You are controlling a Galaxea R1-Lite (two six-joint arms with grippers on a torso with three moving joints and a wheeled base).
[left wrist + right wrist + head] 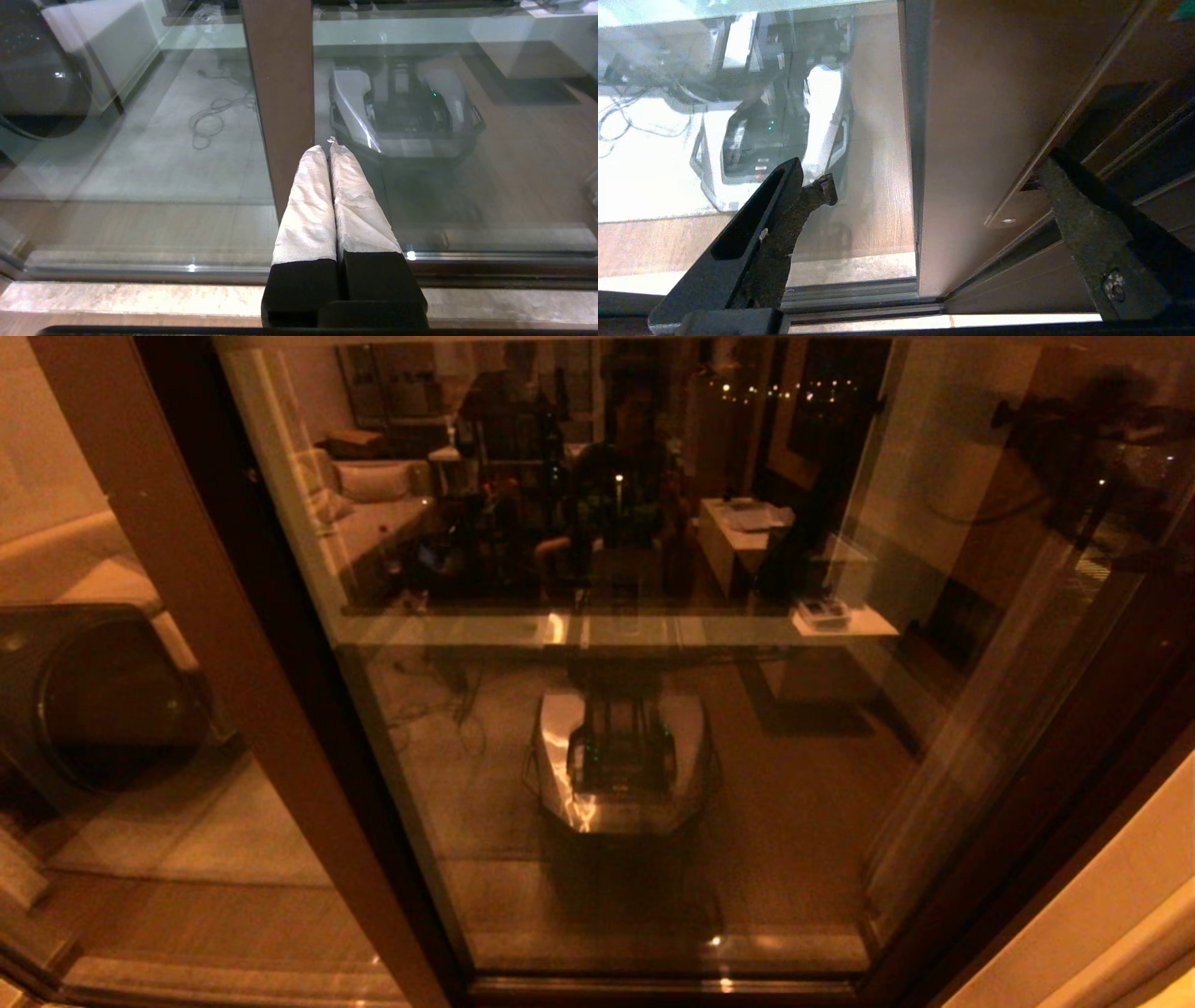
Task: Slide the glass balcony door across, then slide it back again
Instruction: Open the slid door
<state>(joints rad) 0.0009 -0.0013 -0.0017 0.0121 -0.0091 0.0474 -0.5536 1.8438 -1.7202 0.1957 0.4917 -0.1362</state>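
Observation:
The glass balcony door [635,728] fills the head view, a tall reflective pane in a dark brown frame; neither arm shows there directly. My left gripper [328,148] is shut with nothing in it. Its white-wrapped fingertips lie close to the glass [490,186], beside the right edge of a brown upright stile [280,93]. My right gripper [936,179] is open wide and straddles the door's brown stile [971,130]. One finger [803,196] is over the glass. The other finger [1069,210] sits at the stile's outer edge, by a ridge with a small screw [1008,220].
A lighter brown stile [177,616] stands left of the door. Behind the left glass is a round-fronted washing machine [103,700]. The floor track [859,301] runs along the bottom, with a pale stone sill [140,298] in front. A light wall [1111,915] is at the right.

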